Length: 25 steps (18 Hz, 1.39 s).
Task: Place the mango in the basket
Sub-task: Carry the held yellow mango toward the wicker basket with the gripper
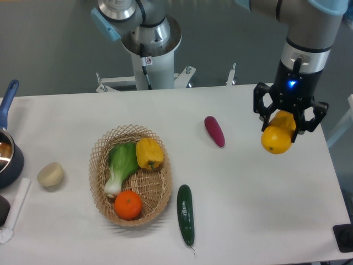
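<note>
The mango is yellow-orange and hangs in my gripper, which is shut on its upper part and holds it above the right side of the table. The light tan wicker basket stands at the left-centre of the table, far to the left of the gripper. Inside it lie a yellow bell pepper, a green leafy vegetable and a round orange.
A purple eggplant-like vegetable lies between basket and gripper. A dark green cucumber lies right of the basket. A pale potato and a blue-handled pot are at the left edge. The robot base stands behind the table.
</note>
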Motion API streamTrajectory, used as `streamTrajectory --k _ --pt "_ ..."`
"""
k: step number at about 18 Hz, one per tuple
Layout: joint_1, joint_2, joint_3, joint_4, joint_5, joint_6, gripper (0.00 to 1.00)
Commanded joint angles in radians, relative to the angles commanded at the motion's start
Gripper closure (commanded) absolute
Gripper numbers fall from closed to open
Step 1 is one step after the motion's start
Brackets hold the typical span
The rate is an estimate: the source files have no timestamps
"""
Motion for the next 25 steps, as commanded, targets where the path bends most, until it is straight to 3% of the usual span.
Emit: streamTrajectory --k 8,17,22,25 --pt "-0.006 0.003 -0.017 0.002 0.002 -0.055 0.86" --pt "-0.06 0.006 -0.113 0.006 -0.097 -0.314 0.84" --pt "-0.136 0.008 -0.173 0.006 -0.117 -0.431 0.82" --pt "-0.166 -0.006 -0.175 0.008 -0.214 -0.564 0.81"
